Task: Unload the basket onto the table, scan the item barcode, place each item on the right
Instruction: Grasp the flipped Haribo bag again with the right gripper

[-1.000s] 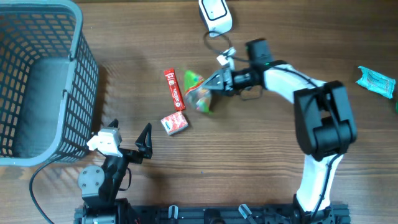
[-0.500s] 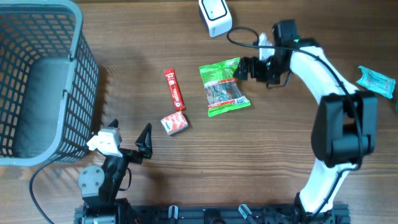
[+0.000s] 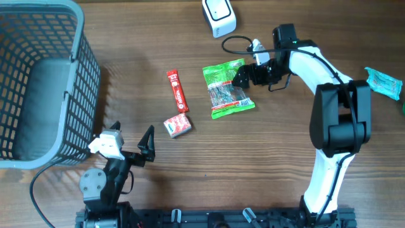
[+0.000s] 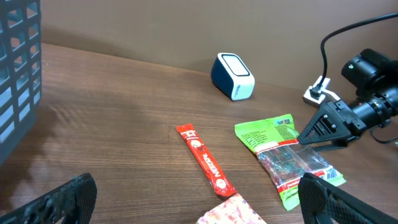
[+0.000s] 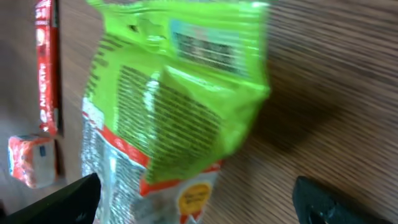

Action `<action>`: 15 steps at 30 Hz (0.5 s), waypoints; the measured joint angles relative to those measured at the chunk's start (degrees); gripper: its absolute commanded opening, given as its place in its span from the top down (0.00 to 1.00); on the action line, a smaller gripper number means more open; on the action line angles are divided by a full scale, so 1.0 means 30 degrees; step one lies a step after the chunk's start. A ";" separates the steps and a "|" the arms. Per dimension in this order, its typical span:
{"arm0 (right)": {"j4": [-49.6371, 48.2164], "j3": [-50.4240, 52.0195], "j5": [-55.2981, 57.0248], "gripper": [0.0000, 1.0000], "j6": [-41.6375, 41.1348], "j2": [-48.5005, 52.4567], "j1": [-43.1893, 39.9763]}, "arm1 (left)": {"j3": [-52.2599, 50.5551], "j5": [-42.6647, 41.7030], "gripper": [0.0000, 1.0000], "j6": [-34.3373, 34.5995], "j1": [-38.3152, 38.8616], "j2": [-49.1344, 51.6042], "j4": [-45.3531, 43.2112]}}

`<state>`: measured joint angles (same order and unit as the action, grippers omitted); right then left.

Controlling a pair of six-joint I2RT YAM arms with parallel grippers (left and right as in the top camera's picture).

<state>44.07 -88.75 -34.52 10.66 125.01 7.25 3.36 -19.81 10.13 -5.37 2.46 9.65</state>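
The right arm (image 3: 314,66) is showing smooth white shells running between blocky black joint housings (image 3: 338,120), with a thin black cable (image 3: 228,40) looping near a small white connector (image 3: 256,45) at its wrist. The right gripper (image 3: 240,77) is wearing matte black, wedge-shaped fingers. The left arm (image 3: 104,180) is presenting a black body with a round grey motor cap (image 3: 93,183). A white camera housing is mounted on the left gripper (image 3: 128,147).

The basket (image 3: 92,82) runs off the overhead view's left edge. In the right wrist view the green bag (image 5: 168,112) is blurred, its print unreadable.
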 measured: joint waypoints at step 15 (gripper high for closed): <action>0.1435 -0.1027 -0.2623 0.96 -0.0831 0.2127 0.1902 | 0.0000 0.0000 0.00 0.0000 0.0000 0.0000 0.0000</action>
<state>48.38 -91.83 -42.39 8.16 131.39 12.95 3.36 -19.81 10.13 -5.37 2.46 9.65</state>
